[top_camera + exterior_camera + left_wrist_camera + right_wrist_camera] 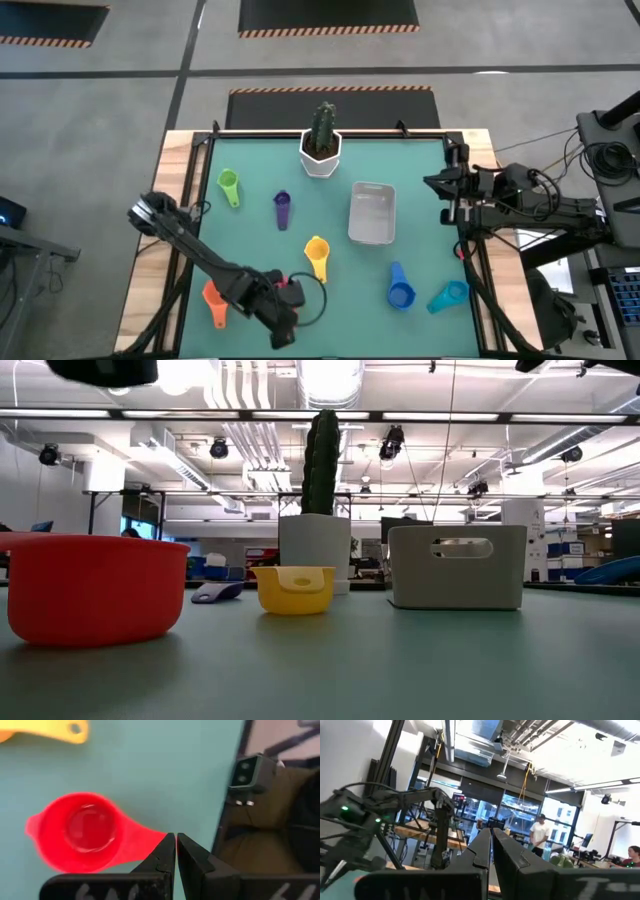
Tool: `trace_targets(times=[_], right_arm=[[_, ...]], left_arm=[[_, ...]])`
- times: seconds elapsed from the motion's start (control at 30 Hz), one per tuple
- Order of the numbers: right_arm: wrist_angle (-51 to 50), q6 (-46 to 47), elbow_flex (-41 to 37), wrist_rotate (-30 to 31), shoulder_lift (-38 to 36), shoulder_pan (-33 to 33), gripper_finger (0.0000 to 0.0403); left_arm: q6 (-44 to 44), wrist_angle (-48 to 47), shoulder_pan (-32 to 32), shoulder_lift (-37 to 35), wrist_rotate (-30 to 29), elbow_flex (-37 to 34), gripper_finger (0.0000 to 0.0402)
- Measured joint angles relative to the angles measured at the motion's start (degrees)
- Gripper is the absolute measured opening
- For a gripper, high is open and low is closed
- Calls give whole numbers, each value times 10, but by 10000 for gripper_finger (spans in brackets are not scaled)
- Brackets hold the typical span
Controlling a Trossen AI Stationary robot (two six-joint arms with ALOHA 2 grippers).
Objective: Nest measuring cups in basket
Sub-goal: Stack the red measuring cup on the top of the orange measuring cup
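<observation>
I work on a green mat (330, 250) that lies on a wooden table (165, 200), in a big hall with ceiling lamps and many desks behind. Far in the room, seen from my right wrist, a person (538, 832) in a light shirt stands.

My left gripper (176, 840) is over the near part of the mat. Its two fingers are pressed together and they hold nothing. In my left wrist view the tips overlap the handle end of the red cup (87, 832); I cannot tell if they touch it or how far above it they are. The yellow cup (317, 253) lies a little beyond the red one, and the orange cup (214, 300) is near my left arm, on its outer side. The basket (372, 214) stands well apart from this gripper, further in and toward my right arm. The purple cup (282, 208) and the green cup (229, 186) lie far beyond, near the cactus pot (321, 152). The blue cup (399, 287) and the teal cup (448, 296) lie on the right side.

My right gripper (491, 832) waits at the right edge of the table, raised, fingers closed and empty.
</observation>
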Motion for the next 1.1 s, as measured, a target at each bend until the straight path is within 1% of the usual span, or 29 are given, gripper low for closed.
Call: trace_targets(times=[0.13,0.23,0.43,0.53,0.6,0.73,0.83,0.97,1.1], right_arm=[[-1,1,6,0,0,0,9],[-1,1,7,0,1,0,9],[-1,1,7,0,1,0,9],[-1,1,7,0,1,0,9],[-1,1,7,0,1,0,9],[-1,7,7,0,1,0,9],[-1,10,7,0,1,0,9],[-1,17,7,0,1,0,9],[-2,17,6,0,1,0,9]], left_arm=[[8,-71,-6,50,-3,71,14],[2,-142,-6,91,-10,130,41],[15,-287,-13,172,-56,250,104],[28,-334,-15,201,-71,305,122],[39,-346,-16,217,-83,334,127],[58,-348,-16,237,-86,354,127],[58,-340,-16,238,-86,345,125],[46,-335,-16,238,-109,338,124],[39,-331,-16,238,-114,336,138]])
